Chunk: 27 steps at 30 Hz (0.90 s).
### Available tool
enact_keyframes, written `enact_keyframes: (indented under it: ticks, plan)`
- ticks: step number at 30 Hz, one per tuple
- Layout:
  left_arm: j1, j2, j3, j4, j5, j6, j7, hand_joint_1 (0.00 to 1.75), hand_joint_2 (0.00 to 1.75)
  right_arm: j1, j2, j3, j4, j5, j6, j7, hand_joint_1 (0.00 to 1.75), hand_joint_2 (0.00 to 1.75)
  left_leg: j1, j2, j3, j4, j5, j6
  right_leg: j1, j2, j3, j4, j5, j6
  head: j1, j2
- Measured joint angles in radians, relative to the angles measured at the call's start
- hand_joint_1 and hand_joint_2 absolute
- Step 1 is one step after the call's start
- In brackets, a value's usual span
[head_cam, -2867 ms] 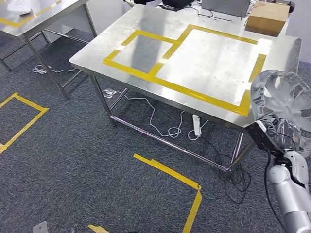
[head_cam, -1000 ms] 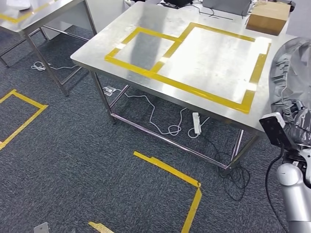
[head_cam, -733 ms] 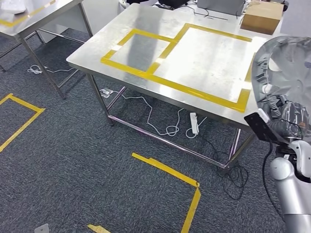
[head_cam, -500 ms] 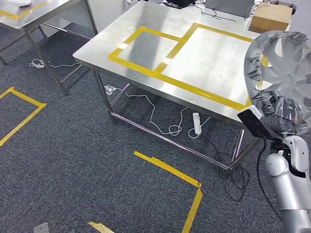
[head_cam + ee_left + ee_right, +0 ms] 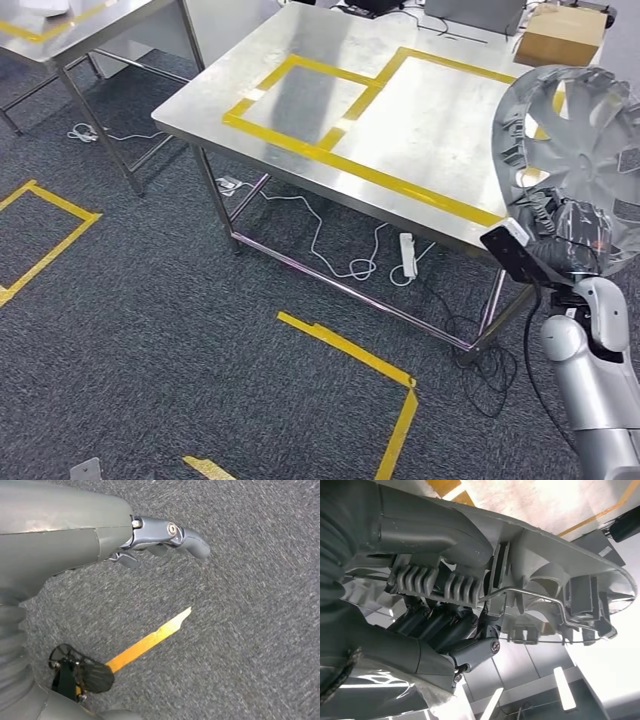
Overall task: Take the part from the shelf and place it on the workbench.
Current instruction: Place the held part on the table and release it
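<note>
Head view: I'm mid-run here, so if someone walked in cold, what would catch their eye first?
First, the big silver wheel cover at the right edge, gripped by the right hand and held up at the near right corner of the steel workbench. Next, the yellow tape outlining two joined rectangles on the bench top, with more yellow strips on the dark carpet below. The left hand hangs over the carpet, holding nothing.
</note>
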Motion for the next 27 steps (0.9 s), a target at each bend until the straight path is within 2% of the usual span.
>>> enact_keyframes:
  ticks: [2,4,5,6,7,9,10,11,12,14,16,17,19,20,21,22,23,24,25,26,27]
  plan:
    - [0.000,0.000,0.000,0.000,-0.001,0.001,0.000,0.00,1.75,-0.001,0.000,0.002,0.001,0.002,0.001,0.002,1.75,1.75,0.004,0.003,-0.027,0.065,-0.042,-0.013,-0.004,-0.004,0.002,-0.003,0.002,-0.011,-0.005,0.000]
    - [0.000,-0.002,0.000,0.000,-0.002,0.001,0.000,0.00,1.75,-0.001,0.000,0.003,0.003,0.006,0.002,0.003,1.75,1.75,0.009,0.006,-0.085,0.197,-0.104,-0.022,-0.003,-0.007,0.002,-0.002,0.001,-0.016,-0.009,0.000]
    - [0.001,-0.002,0.000,0.000,-0.002,0.001,0.000,0.00,1.75,-0.001,0.000,0.004,0.004,0.007,0.003,0.003,1.75,1.75,0.011,0.007,-0.110,0.253,-0.123,-0.024,-0.003,-0.008,0.002,-0.002,0.001,-0.017,-0.009,0.000]
    - [0.002,-0.002,0.000,0.000,-0.002,0.002,0.001,0.00,1.75,-0.001,0.000,0.005,0.005,0.008,0.004,0.003,1.75,1.75,0.012,0.007,-0.121,0.277,-0.122,-0.025,-0.003,-0.008,0.003,-0.002,0.000,-0.017,-0.010,0.000]
    - [0.003,-0.002,0.000,0.000,-0.002,0.002,0.001,0.00,1.75,0.000,0.000,0.007,0.006,0.009,0.004,0.003,1.75,1.75,0.012,0.008,-0.114,0.260,-0.102,-0.024,-0.003,-0.009,0.004,-0.002,0.000,-0.017,-0.010,0.000]
    - [0.003,-0.002,0.000,0.000,-0.002,0.002,0.001,0.00,1.75,0.000,0.000,0.010,0.007,0.009,0.004,0.003,1.75,1.75,0.012,0.011,-0.054,0.131,-0.030,-0.016,-0.003,-0.010,0.007,-0.002,-0.002,-0.015,-0.009,0.000]
    - [0.003,-0.001,0.000,0.000,-0.002,0.002,0.001,0.00,1.75,-0.001,0.000,0.011,0.007,0.009,0.004,0.004,1.75,1.75,0.009,0.013,-0.024,0.065,-0.006,-0.011,-0.002,-0.010,0.008,-0.002,-0.003,-0.013,-0.009,0.000]
    - [0.002,-0.001,0.000,0.000,-0.002,0.002,0.002,0.00,1.75,-0.001,0.000,0.012,0.008,0.009,0.004,0.004,1.75,1.75,0.007,0.014,-0.003,0.020,0.006,-0.007,0.000,-0.011,0.007,-0.001,-0.003,-0.009,-0.009,0.000]
    - [0.001,0.000,0.000,0.000,-0.002,0.002,0.002,0.00,1.75,-0.001,0.000,0.013,0.009,0.009,0.004,0.004,1.75,1.75,0.004,0.015,0.006,-0.002,0.005,-0.003,0.000,-0.012,0.006,-0.002,-0.003,-0.005,-0.009,0.000]
    - [0.001,0.000,0.000,0.000,-0.003,0.003,0.003,0.00,1.75,-0.001,0.000,0.015,0.010,0.010,0.004,0.004,1.75,1.75,0.002,0.013,0.009,-0.012,0.004,0.004,0.000,-0.015,0.005,-0.007,-0.001,0.008,-0.009,0.000]
    - [0.002,-0.001,0.000,0.000,-0.003,0.004,0.004,0.00,1.75,-0.001,-0.001,0.017,0.010,0.009,0.004,0.004,1.75,1.75,0.005,0.011,0.012,-0.024,0.010,0.015,-0.002,-0.014,-0.007,0.010,-0.018,0.017,-0.007,0.000]
    - [0.001,-0.001,0.000,0.000,-0.003,0.004,0.004,0.00,1.75,-0.002,-0.001,0.017,0.010,0.009,0.004,0.004,1.75,1.75,0.007,0.010,0.014,-0.030,0.014,0.021,-0.003,-0.011,-0.026,0.047,-0.040,0.020,-0.006,0.000]
    - [0.001,0.000,0.000,0.000,-0.003,0.004,0.005,0.00,1.75,-0.001,-0.002,0.017,0.012,0.009,0.005,0.004,1.75,1.75,0.006,0.008,0.013,-0.031,0.015,0.025,-0.003,-0.004,-0.089,0.179,-0.102,0.023,-0.004,0.000]
    - [0.001,0.000,0.000,0.000,-0.003,0.004,0.005,0.00,1.75,0.000,-0.002,0.018,0.013,0.009,0.005,0.004,1.75,1.75,0.005,0.007,0.013,-0.031,0.015,0.026,-0.003,-0.003,-0.120,0.241,-0.123,0.024,-0.004,0.000]
    - [0.001,-0.001,0.000,0.000,-0.003,0.004,0.005,0.00,1.75,0.001,-0.002,0.019,0.014,0.009,0.005,0.004,1.75,1.75,0.004,0.005,0.014,-0.030,0.014,0.027,-0.003,-0.002,-0.138,0.276,-0.127,0.026,-0.004,0.000]
    - [0.002,-0.001,0.000,0.000,-0.003,0.004,0.005,0.00,1.75,0.002,-0.002,0.020,0.016,0.009,0.005,0.004,1.75,1.75,0.004,0.003,0.014,-0.028,0.014,0.026,-0.003,-0.002,-0.136,0.270,-0.110,0.027,-0.004,0.000]
    - [0.002,-0.002,0.000,0.000,-0.003,0.004,0.005,0.00,1.75,0.002,-0.002,0.020,0.016,0.009,0.005,0.005,1.75,1.75,0.004,0.001,0.015,-0.026,0.012,0.025,-0.003,-0.002,-0.115,0.223,-0.077,0.027,-0.004,0.000]
    - [0.002,-0.002,0.000,0.000,-0.003,0.004,0.005,0.00,1.75,0.001,-0.002,0.020,0.017,0.009,0.005,0.005,1.75,1.75,0.005,-0.002,0.015,-0.023,0.010,0.023,-0.004,-0.001,-0.081,0.151,-0.041,0.028,-0.004,0.000]
    - [0.001,-0.002,0.000,0.000,-0.003,0.004,0.005,0.00,1.75,0.000,-0.003,0.021,0.017,0.009,0.005,0.006,1.75,1.75,0.004,-0.004,0.012,-0.017,0.007,0.019,-0.005,0.002,-0.045,0.083,-0.017,0.028,-0.004,0.000]
    - [0.001,-0.002,0.000,0.000,-0.003,0.004,0.005,0.00,1.75,0.000,-0.003,0.022,0.017,0.009,0.005,0.006,1.75,1.75,0.002,-0.007,0.009,-0.013,0.006,0.014,-0.005,0.005,-0.019,0.034,-0.003,0.026,-0.004,0.000]
    - [0.001,-0.002,0.000,0.000,-0.004,0.004,0.006,0.00,1.75,0.000,-0.004,0.022,0.018,0.009,0.005,0.005,1.75,1.75,0.001,-0.008,0.005,-0.009,0.006,0.010,-0.004,0.008,-0.006,0.009,-0.001,0.023,-0.005,0.000]
